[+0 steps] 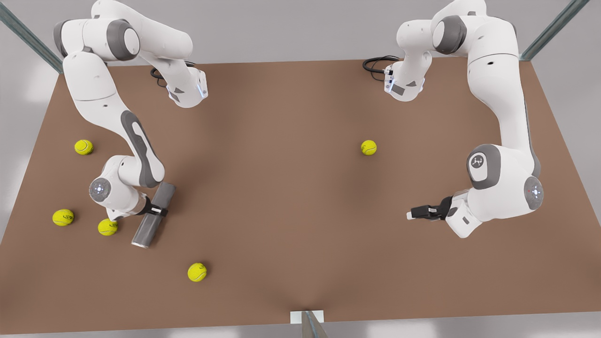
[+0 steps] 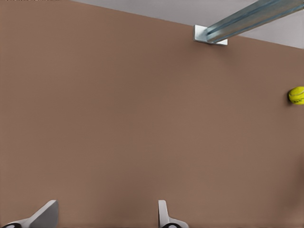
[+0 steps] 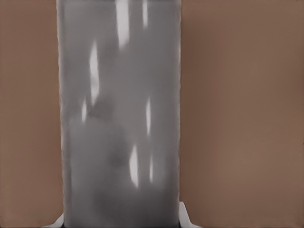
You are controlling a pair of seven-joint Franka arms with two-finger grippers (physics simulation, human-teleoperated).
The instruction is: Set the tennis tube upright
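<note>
Grey, metallic-looking tennis tube (image 1: pixel 146 231) lying on brown tabletop (image 1: pixel 291 188) at front view's left, pinched mid-length by right gripper (image 1: pixel 158 210) fingers; likely to slip or swing on tilting, or knock nearby yellow-green tennis ball (image 1: pixel 107 227); left gripper (image 1: pixel 412 214) waiting, fingers spread.

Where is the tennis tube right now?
The tennis tube lies on the table at the front view's left, with the right gripper shut around its middle and a tennis ball close beside it.
</note>
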